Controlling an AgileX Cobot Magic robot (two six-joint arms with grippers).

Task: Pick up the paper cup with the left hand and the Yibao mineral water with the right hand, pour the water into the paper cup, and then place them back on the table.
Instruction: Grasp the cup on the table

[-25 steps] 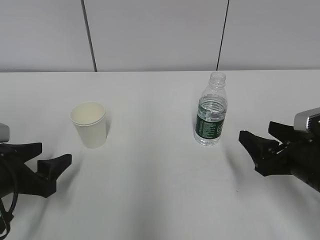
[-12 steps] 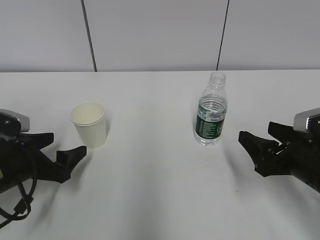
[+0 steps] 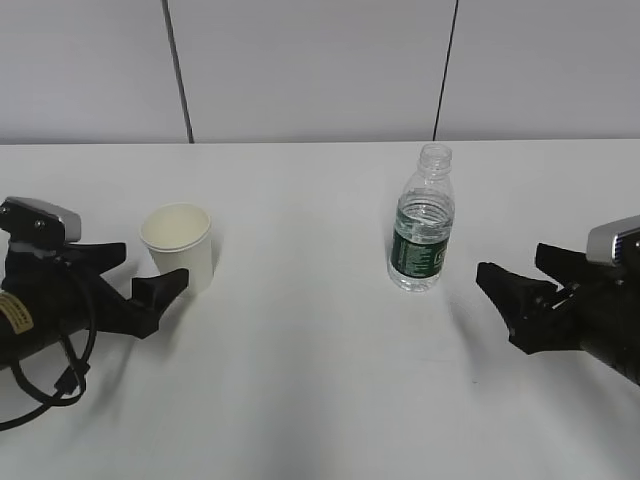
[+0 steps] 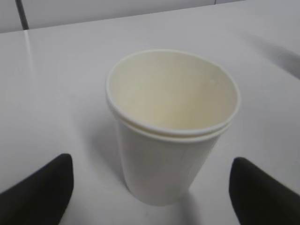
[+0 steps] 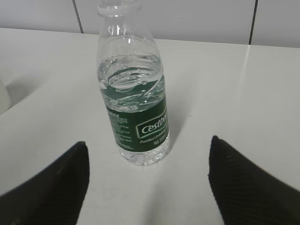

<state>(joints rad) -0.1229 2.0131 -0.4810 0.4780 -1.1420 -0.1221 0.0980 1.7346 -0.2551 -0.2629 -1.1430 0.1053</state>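
Observation:
The white paper cup stands upright and empty on the white table, left of centre; it fills the left wrist view. My left gripper is open, its fingertips just short of the cup's base on either side. The capless Yibao mineral water bottle, clear with a dark green label and water up to its shoulder, stands right of centre, and shows in the right wrist view. My right gripper is open and empty, some way to the bottle's right.
A grey panelled wall with two dark vertical seams runs behind the table's far edge. The cup and bottle stand well apart, with bare tabletop between them and in front.
My left gripper has moved forward and to the right, from the left edge up to the cup's base. The right gripper, the cup and the bottle have not moved.

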